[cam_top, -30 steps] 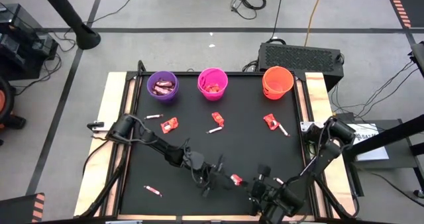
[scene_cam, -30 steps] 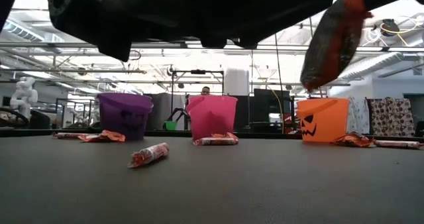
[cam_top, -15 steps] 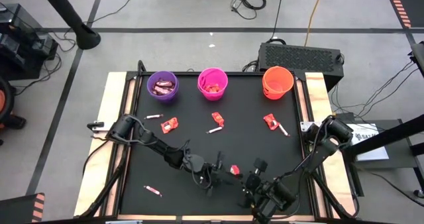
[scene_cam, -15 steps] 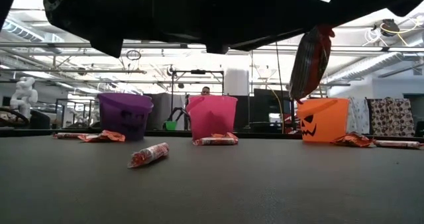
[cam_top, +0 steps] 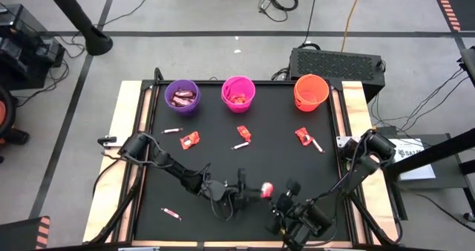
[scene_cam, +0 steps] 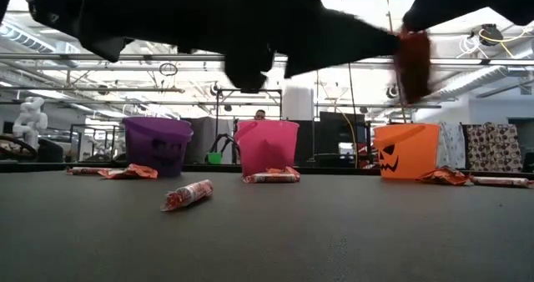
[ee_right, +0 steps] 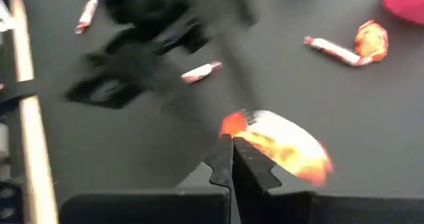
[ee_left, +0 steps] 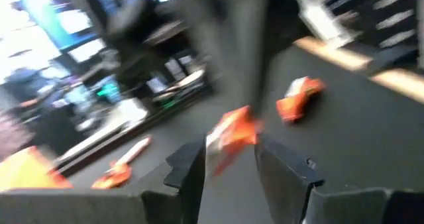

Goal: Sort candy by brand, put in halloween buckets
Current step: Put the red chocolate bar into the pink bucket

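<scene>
My left gripper [cam_top: 254, 191] hovers over the table's near middle, open around a red-orange wrapped candy [cam_top: 265, 190], which is blurred in the low view [scene_cam: 413, 61]. My right gripper [cam_top: 286, 192] is just to the candy's right, fingers shut [ee_right: 232, 143], with the candy [ee_right: 281, 148] held in its tips. The purple bucket [cam_top: 182, 96], pink bucket [cam_top: 238, 93] and orange bucket [cam_top: 311, 91] stand along the far edge. Loose candies [cam_top: 190, 139] [cam_top: 243, 134] [cam_top: 303, 137] lie flat on the mat. My right gripper pinches the red-orange candy between its two fingers [ee_left: 192, 168], by the wrapper's end. The fingers reach about level from the table's right. The candy is lifted clear of the table. My left gripper's open tips are next to the candy; whether they touch it, I cannot tell.
A thin stick candy [cam_top: 171, 213] lies near the left near corner, another [cam_top: 172, 131] lies below the purple bucket, and a wrapped roll [scene_cam: 187, 194] shows in the low view. The black mat between the buckets and the arms holds only these scattered sweets. Wooden borders run along both table sides.
My right gripper has carried the candy a little toward the far edge and my left gripper has turned at the wrist; it is still moving, and the candy has swung. My right arm has slid toward the table's left, closer to my left gripper.
</scene>
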